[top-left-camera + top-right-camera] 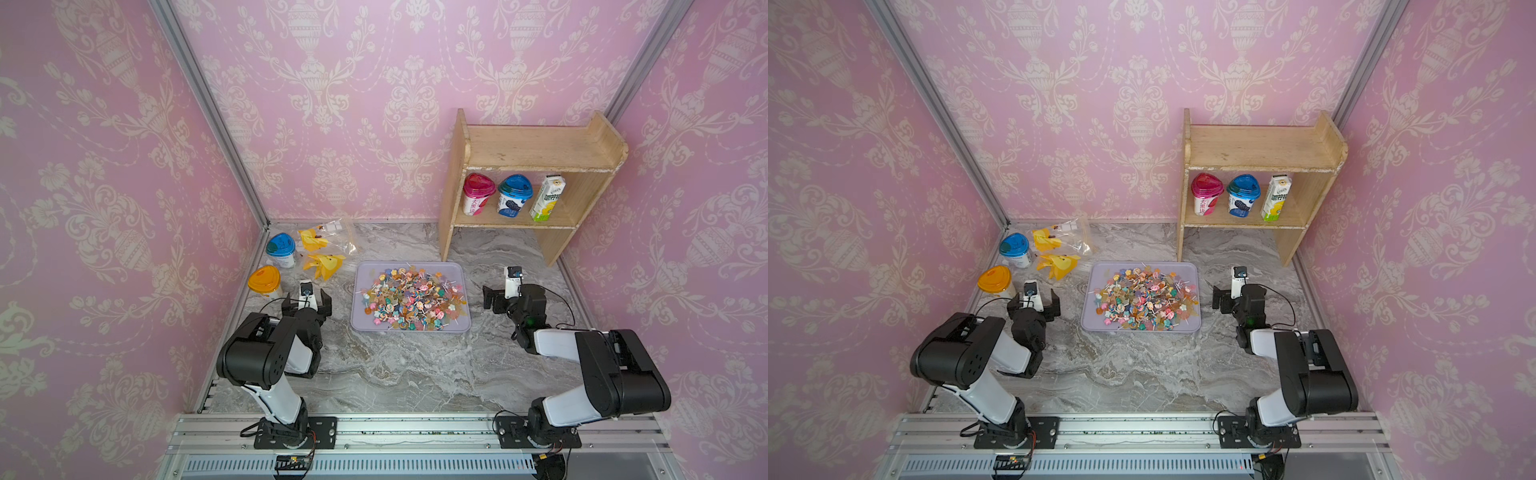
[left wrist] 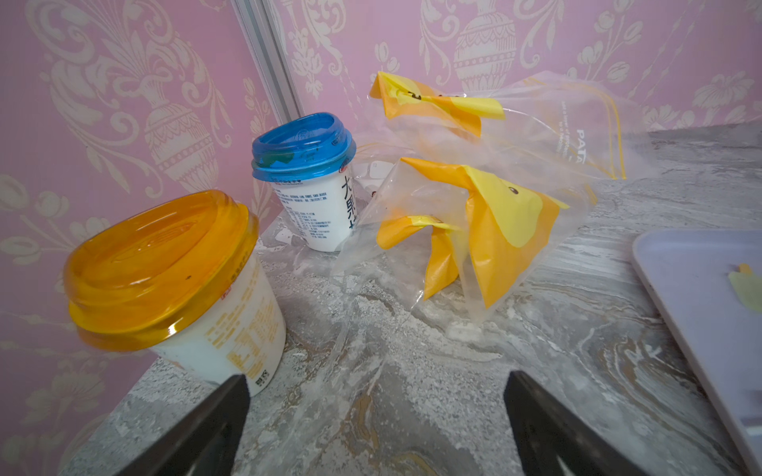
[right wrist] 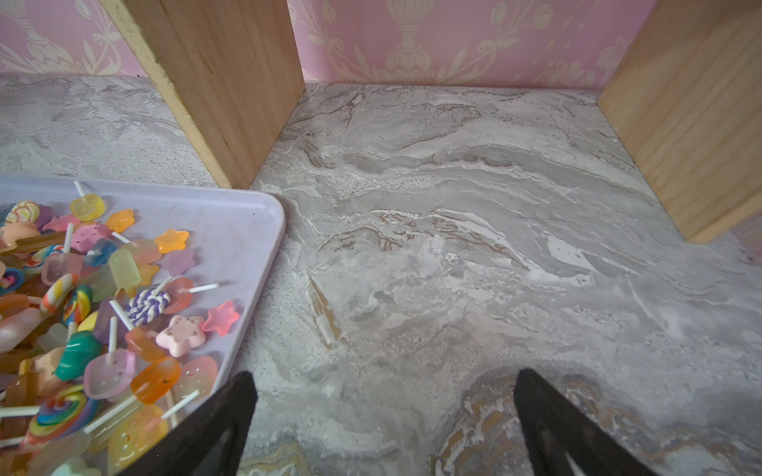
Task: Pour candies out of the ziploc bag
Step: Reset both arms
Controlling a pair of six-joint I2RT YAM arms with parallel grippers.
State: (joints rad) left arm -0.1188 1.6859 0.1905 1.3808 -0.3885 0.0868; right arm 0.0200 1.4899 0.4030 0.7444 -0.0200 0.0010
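Pink patterned walls point(image 1: 332, 104) close in a grey marble surface point(image 1: 395, 374) on three sides. Lavender tray point(image 1: 368, 272) sits mid-surface, a bit toward the far edge. The candies point(image 1: 409, 299) are heaped inside it: multicoloured stars, jelly shapes and swirl lollipops on white sticks, seen close in the right wrist view point(image 3: 103, 296).

The ziploc bag point(image 1: 328, 245) lies crumpled in the far left corner, clear plastic with yellow print. Cannot tell if it is one bag or two point(image 2: 495, 185). It touches the blue-lid cup point(image 1: 281, 249), which stands upright by the left edge. An orange-lid cup point(image 1: 264, 281) stands nearer along the same edge, also upright.

Left pincer point(image 1: 306, 306) sits just beside the orange-lid cup, between it and the tray. Its jaws are spread wide with nothing between them, pointing at the bag point(image 2: 376, 381).

Right pincer point(image 1: 494, 299) sits on the right of the tray, near that rim, released too and gripping nothing. Bare marble shows between its jaws point(image 3: 385, 381).

Wooden shelf point(image 1: 536, 149) stands in the far right corner. Its lower board holds a pink-lid cup point(image 1: 478, 193), a second blue-lid cup point(image 1: 514, 195) and a carton point(image 1: 547, 197).
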